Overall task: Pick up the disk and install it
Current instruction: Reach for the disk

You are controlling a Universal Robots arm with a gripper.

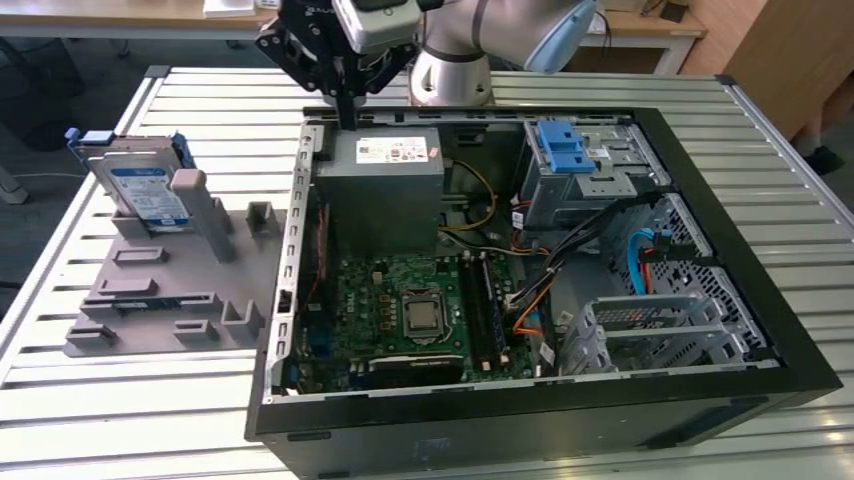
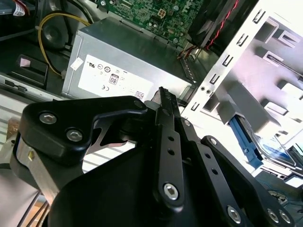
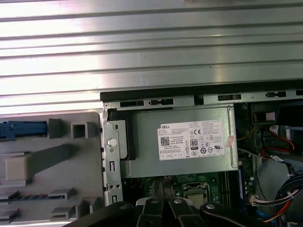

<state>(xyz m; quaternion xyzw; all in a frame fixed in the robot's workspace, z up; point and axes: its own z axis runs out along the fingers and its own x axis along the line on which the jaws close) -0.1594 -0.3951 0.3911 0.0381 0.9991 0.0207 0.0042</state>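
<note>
The disk (image 1: pixel 140 192) stands on edge in a grey holder (image 1: pixel 160 290) on the table, at the exterior view's left, outside the computer case. It is silver-grey with a white-and-blue label and blue rails. In the second wrist view the disk (image 2: pixel 277 150) shows its label and a blue rail behind the holder's ribs. My gripper (image 1: pixel 350 120) hangs over the case's back edge, above the grey power supply (image 1: pixel 387 190) and well apart from the disk. Its black fingers (image 2: pixel 163 94) are shut together with nothing between them.
The open black computer case (image 1: pixel 754 260) lies on a slatted metal table (image 1: pixel 801 140). Inside are a green mainboard (image 1: pixel 414 310), cables, and a metal drive cage with a blue latch bracket (image 1: pixel 567 150). The arm's base (image 1: pixel 447 70) stands behind the case.
</note>
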